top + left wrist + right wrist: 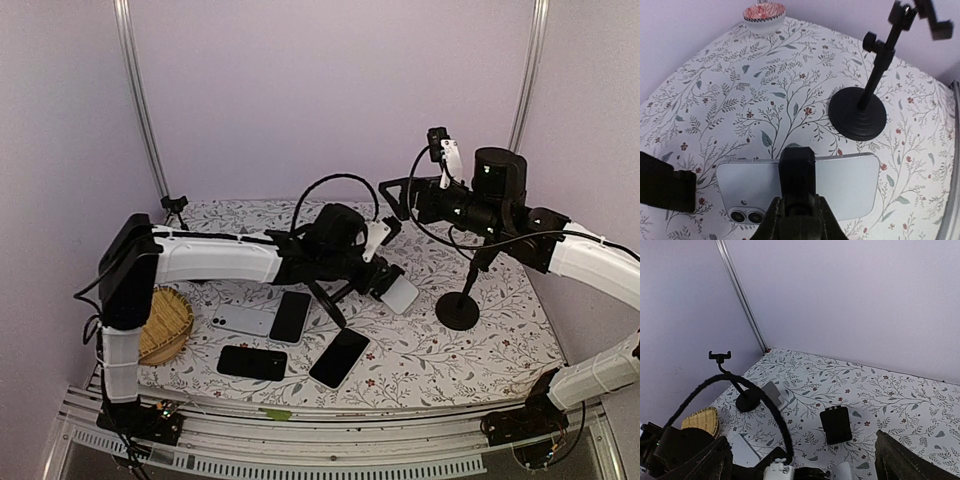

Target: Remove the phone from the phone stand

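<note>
The left arm [215, 258] and right arm [592, 258] have white shells with black joints. A black cable [335, 178] loops over each wrist

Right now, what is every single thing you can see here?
stand: 1, black, right of middle
held phone: 1, pale, off the stand, in the left gripper
white phone: 1, white, lying front left
black phones: 3, black, lying at the front
corner stand: 1, black, back left
basket: 1, tan, front left
bowl: 1, red-patterned, far side
cloth: 1, leaf print, over the table
arms: 2, white and black
left gripper: 1, black, shut on the held phone
right gripper: 1, black, open, empty
</note>
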Motion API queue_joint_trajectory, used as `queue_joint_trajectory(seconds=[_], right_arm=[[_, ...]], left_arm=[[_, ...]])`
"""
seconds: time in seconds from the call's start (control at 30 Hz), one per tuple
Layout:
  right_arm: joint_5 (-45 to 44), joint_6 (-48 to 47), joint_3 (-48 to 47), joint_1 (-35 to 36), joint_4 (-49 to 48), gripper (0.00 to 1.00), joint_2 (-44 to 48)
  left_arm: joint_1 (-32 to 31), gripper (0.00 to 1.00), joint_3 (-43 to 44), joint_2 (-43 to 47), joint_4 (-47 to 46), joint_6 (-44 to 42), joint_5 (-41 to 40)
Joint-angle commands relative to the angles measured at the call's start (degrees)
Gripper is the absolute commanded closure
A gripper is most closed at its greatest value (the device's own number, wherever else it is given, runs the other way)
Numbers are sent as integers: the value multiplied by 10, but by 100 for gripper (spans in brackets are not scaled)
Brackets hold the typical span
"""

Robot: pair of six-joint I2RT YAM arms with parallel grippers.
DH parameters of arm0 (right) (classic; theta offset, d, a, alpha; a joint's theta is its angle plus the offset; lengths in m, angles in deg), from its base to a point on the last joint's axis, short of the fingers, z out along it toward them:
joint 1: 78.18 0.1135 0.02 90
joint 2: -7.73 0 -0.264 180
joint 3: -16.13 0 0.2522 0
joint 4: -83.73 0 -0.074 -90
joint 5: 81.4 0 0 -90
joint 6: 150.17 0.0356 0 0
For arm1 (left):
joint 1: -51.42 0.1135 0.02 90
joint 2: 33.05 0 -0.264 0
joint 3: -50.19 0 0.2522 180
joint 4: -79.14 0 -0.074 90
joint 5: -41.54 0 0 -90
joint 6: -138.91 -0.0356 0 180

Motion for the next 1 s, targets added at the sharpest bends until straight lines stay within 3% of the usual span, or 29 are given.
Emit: queue_joint_trajectory(seconds=[0.0, 0.27, 0.57, 0.8, 0.97], right_arm=[[60, 38, -31, 15, 26, 1, 22], [26, 91, 28, 78, 72, 2, 63], [-11, 153, 55, 182, 65, 12, 56], [-57, 183, 58, 196, 54, 28, 23], [-65, 192, 57, 196, 34, 46, 2]], left_arm=[[-6, 100, -95, 179, -123, 43, -40], [-7, 100, -283, 381, -213, 97, -49], [-12, 100, -374, 478, -250, 120, -73], [-18, 100, -400, 506, -267, 125, -94], [-21, 100, -407, 512, -274, 126, -98]])
